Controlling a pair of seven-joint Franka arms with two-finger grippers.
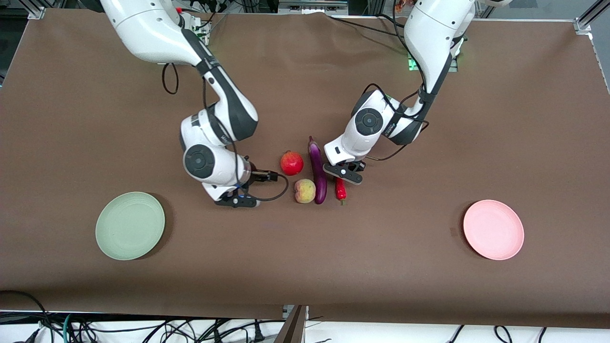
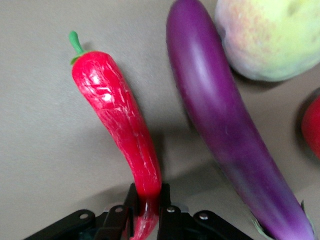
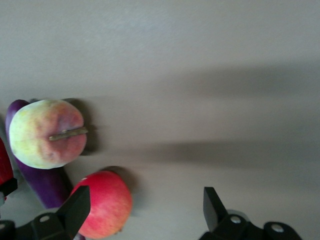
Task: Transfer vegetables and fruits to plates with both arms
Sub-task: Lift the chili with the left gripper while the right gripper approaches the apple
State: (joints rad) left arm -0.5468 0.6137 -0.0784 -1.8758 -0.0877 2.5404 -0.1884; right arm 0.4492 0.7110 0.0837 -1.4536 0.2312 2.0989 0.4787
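Observation:
The red chili pepper (image 1: 340,189) lies on the table with its green stem toward the front camera. My left gripper (image 1: 344,174) is low over its tip and shut on it (image 2: 147,192); the chili (image 2: 117,110) still rests on the cloth. The purple eggplant (image 1: 317,171) lies beside it, also in the left wrist view (image 2: 225,130). The peach (image 1: 305,190) and pomegranate (image 1: 291,163) sit beside the eggplant toward the right arm's end. My right gripper (image 1: 238,200) is open and empty (image 3: 145,205), well above the table, with the pomegranate (image 3: 102,205) just outside one finger. The peach (image 3: 45,132) shows too.
The pale green plate (image 1: 129,225) lies toward the right arm's end, the pale pink plate (image 1: 493,229) toward the left arm's end, both nearer the front camera than the produce. A brown cloth (image 1: 305,267) covers the table. Cables hang at the table's front edge.

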